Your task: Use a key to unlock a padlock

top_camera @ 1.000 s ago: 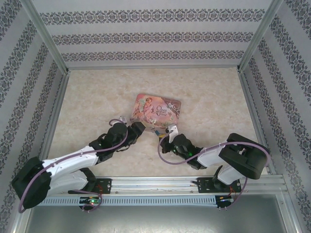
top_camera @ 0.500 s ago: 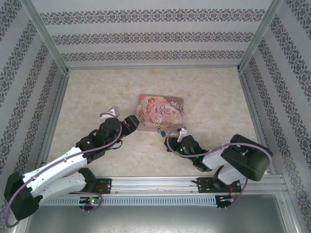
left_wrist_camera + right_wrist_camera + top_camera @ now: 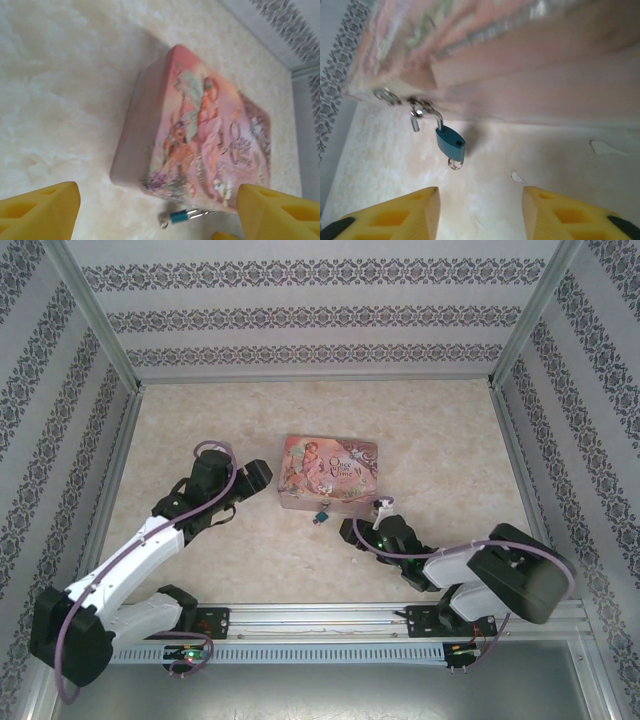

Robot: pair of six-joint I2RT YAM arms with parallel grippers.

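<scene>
Padlock (image 3: 451, 141) hangs at near wall of pink tin (image 3: 330, 468), small ring (image 3: 455, 163) at its base; key not made out. Left jaws, right jaws: both spread, empty. Shackle sprung or not: unclear. Likely approach step; next calls for fine pinch at ring.

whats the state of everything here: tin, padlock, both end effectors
pink tin: lid down
padlock: hooked by its shackle on the tin's clasp; locked or unlocked, cannot tell
small ring: hanging at the padlock's lower end
left end effector: open, holding nothing, beside the tin
right end effector: open, holding nothing, facing the padlock
</scene>
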